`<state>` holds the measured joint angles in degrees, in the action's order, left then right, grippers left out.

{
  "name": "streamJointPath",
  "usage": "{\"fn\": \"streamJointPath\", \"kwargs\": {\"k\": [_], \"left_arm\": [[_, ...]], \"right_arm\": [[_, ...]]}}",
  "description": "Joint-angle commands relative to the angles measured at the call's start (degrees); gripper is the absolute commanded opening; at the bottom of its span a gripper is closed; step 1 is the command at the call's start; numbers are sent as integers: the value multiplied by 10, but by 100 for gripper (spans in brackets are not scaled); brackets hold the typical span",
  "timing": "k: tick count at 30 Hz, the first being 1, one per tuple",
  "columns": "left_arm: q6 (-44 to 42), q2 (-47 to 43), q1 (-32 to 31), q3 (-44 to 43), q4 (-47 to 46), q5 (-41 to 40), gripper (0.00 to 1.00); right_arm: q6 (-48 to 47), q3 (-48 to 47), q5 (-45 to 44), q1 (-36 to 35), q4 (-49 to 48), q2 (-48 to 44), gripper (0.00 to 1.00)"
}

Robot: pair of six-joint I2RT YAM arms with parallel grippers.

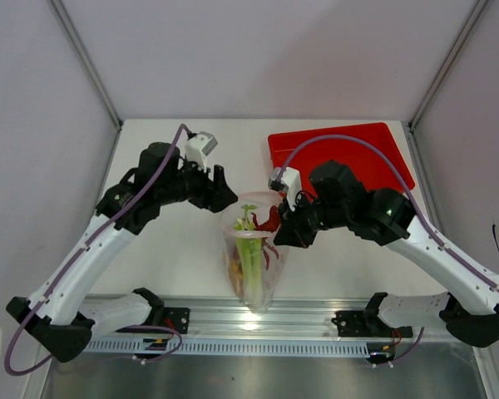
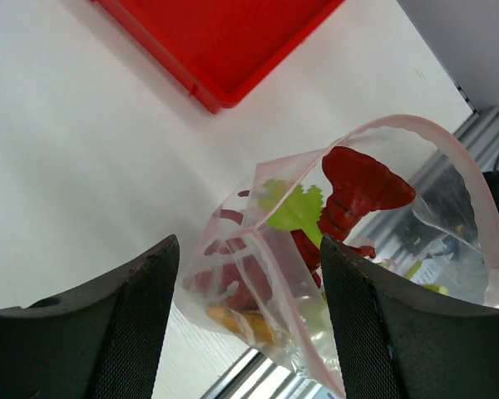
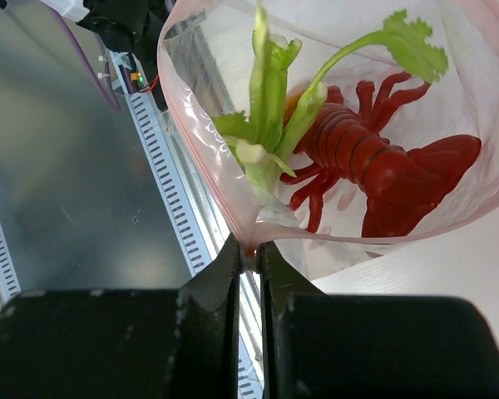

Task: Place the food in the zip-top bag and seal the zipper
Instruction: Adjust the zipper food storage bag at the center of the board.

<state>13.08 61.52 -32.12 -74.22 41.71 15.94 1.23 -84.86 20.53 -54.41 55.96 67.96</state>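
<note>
The clear zip-top bag point(image 1: 254, 266) hangs upright over the table's near edge with its mouth gaping. Inside are the green stalk point(image 3: 266, 91), the dark red spiky piece point(image 3: 382, 166) and the yellow-orange pieces point(image 2: 237, 320). The pinkish zipper point(image 3: 180, 125) rings the open mouth and is not pressed together. My right gripper point(image 3: 251, 249) is shut on the rim's right corner. My left gripper point(image 2: 249, 249) is open, and the bag's left corner sits between its fingers point(image 2: 116, 332) with a gap on each side.
A red tray point(image 1: 341, 150) lies at the back right of the white table point(image 1: 175, 249). A metal rail point(image 1: 258, 320) runs along the near edge under the bag. Grey walls stand on both sides.
</note>
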Motion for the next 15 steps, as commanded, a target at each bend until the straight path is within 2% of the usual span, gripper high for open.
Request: {"fn": "streamJointPath", "kwargs": {"k": [1, 7, 9, 15], "left_arm": [[5, 27, 2, -31, 0, 53, 71], [-14, 69, -9, -63, 24, 70, 71], [-25, 83, -18, -65, 48, 62, 66], [-25, 70, -18, -22, 44, 60, 54]], "right_arm": [[-10, -14, 14, -5, -2, -5, 0], [-10, -22, 4, -12, 3, -7, 0], [-10, -24, 0, -12, 5, -8, 0], [-10, -29, -8, -13, 13, -6, 0]]}}
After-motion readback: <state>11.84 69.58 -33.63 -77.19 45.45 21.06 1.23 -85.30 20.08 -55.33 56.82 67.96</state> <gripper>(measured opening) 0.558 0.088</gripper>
